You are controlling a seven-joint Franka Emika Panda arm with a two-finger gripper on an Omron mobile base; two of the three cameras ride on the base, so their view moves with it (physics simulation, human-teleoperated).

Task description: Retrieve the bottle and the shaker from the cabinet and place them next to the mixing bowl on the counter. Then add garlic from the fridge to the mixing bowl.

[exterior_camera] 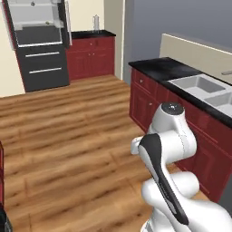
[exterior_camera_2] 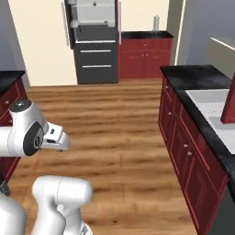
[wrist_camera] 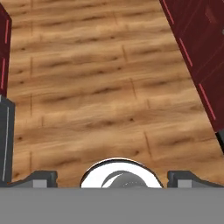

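1. Fridge (exterior_camera: pixel 38 41) at the far wall, across the wooden floor (exterior_camera: pixel 68 136), well apart from the arm; upper part showing a grey inside with pale shelves, two dark drawer fronts with silver bars below it.
2. Same fridge (exterior_camera_2: pixel 94 36) at top centre of the right base view, a long silver bar handle (exterior_camera_2: pixel 67 25) upright along its left edge.
3. Whether anything lies on the fridge shelves: too small to tell.
4. Counter (exterior_camera: pixel 158 68) of black stone on the arm's right, red fronts below, a pale double sink (exterior_camera: pixel 204 86) let into it past the bare black end.
5. Same counter (exterior_camera_2: pixel 197 75) along the right side of the right base view, with a red upright panel (exterior_camera_2: pixel 229 105) cut off by the picture's edge above the sink.
6. Second stretch of black worktop (exterior_camera: pixel 93 34) just beside the fridge on its right, over red doors, with a small pale upright item (exterior_camera: pixel 95 21) on it, too small to name.
7. Another black worktop corner (exterior_camera_2: pixel 9 75) at the left edge of the right base view, red fronts beneath.
8. Arm (exterior_camera: pixel 170 149) folded low over the floor, between the red units, touching neither.
9. Gripper (wrist_camera: pixel 113 177) pointed down at bare floorboards, fingertips (wrist_camera: pixel 43 177) spread wide apart, nothing between them, nothing held.
10. Red cabinet fronts (wrist_camera: pixel 197 52) slanting along the right of the hand view, apart from the fingertips.
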